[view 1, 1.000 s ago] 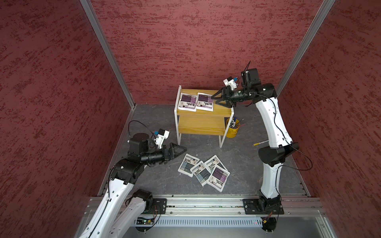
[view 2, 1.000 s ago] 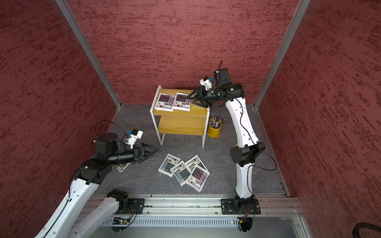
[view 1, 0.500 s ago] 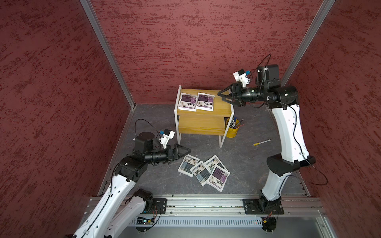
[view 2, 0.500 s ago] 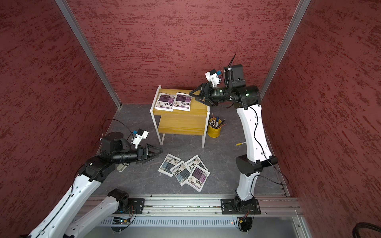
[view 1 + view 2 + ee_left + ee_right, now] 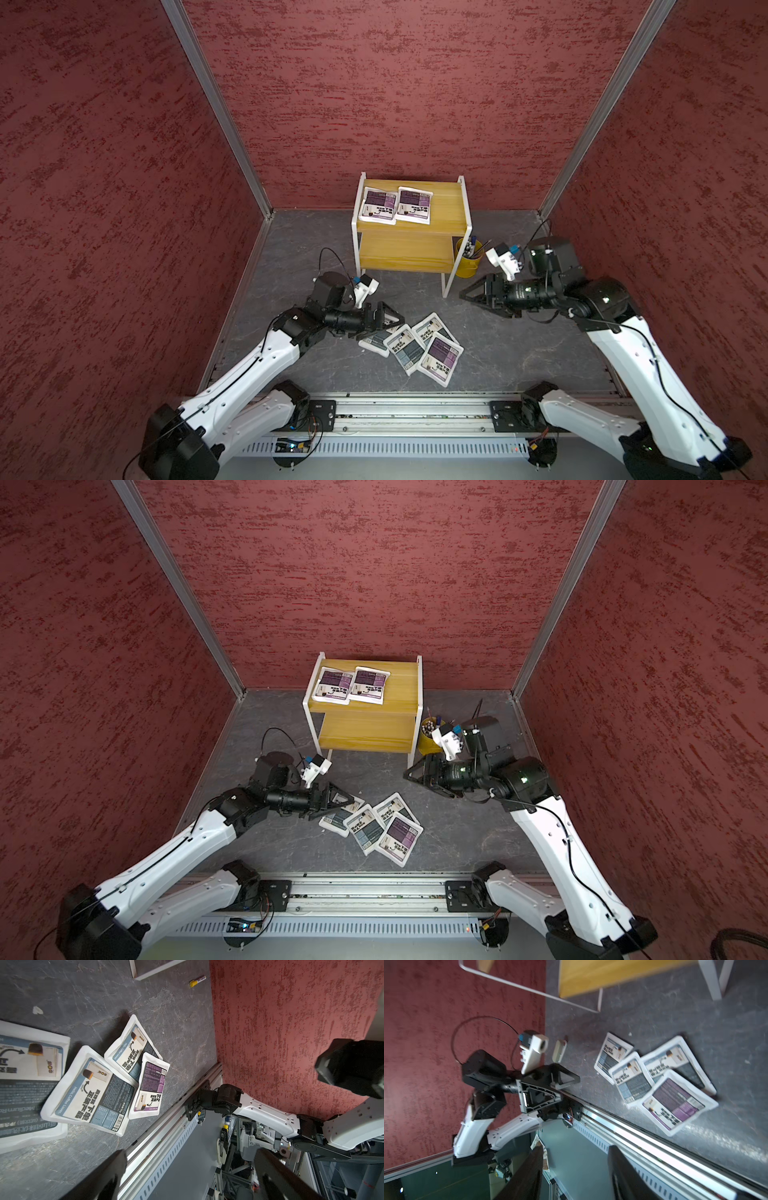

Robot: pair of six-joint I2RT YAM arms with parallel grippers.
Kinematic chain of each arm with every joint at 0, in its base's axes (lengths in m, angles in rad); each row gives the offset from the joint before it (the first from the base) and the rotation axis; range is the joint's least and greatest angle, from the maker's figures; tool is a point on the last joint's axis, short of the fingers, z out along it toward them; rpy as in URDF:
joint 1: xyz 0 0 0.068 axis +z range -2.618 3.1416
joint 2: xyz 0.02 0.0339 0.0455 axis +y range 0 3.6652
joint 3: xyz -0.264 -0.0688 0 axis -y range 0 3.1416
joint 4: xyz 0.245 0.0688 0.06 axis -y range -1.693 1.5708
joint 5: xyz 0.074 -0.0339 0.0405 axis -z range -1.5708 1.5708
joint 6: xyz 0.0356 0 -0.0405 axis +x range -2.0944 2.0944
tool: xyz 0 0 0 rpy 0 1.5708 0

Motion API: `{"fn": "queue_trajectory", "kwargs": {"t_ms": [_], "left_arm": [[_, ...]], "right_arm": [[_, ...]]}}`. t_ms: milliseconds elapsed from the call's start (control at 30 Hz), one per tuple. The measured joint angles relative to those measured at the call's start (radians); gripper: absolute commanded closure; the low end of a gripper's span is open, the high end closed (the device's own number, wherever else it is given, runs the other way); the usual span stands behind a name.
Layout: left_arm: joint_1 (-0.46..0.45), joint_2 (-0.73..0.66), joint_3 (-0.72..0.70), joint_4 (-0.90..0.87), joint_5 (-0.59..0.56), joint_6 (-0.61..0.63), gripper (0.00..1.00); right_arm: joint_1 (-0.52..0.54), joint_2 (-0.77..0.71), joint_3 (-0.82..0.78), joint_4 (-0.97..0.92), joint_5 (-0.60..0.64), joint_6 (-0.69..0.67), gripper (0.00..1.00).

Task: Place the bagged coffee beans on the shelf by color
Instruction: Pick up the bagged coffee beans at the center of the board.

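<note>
STEP: I'm reaching for the next bag | shelf: two purple bags on top board | surface: three grey-blue bags, one purple bag | left gripper: jaws wide open over nearest grey-blue (nothing held) | right gripper: jaws parted, empty | NEXT: lower, pinch its edge

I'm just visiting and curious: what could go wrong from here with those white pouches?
The open left gripper hangs over a flat white pouch with a grey-blue label that overlaps its neighbour; lifting it might drag both. The open right gripper hangs near the yellow pen cup and could tip it.
</note>
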Motion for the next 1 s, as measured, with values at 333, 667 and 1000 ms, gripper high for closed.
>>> {"fn": "queue_trajectory", "kwargs": {"t_ms": [333,667,1000], "left_arm": [[-0.137,0.190,0.004,0.090,-0.064,0.065,0.00],[-0.254,0.383,0.089,0.106,-0.122,0.135,0.11],[-0.300,0.508,0.097,0.121,-0.149,0.173,0.18]], "right_arm": [[0.170,-0.021,-0.395,0.124,0.182,0.136,0.46],[0.204,-0.032,-0.669,0.329,0.230,0.269,0.45],[0.216,0.043,-0.824,0.563,0.205,0.357,0.45]]}}
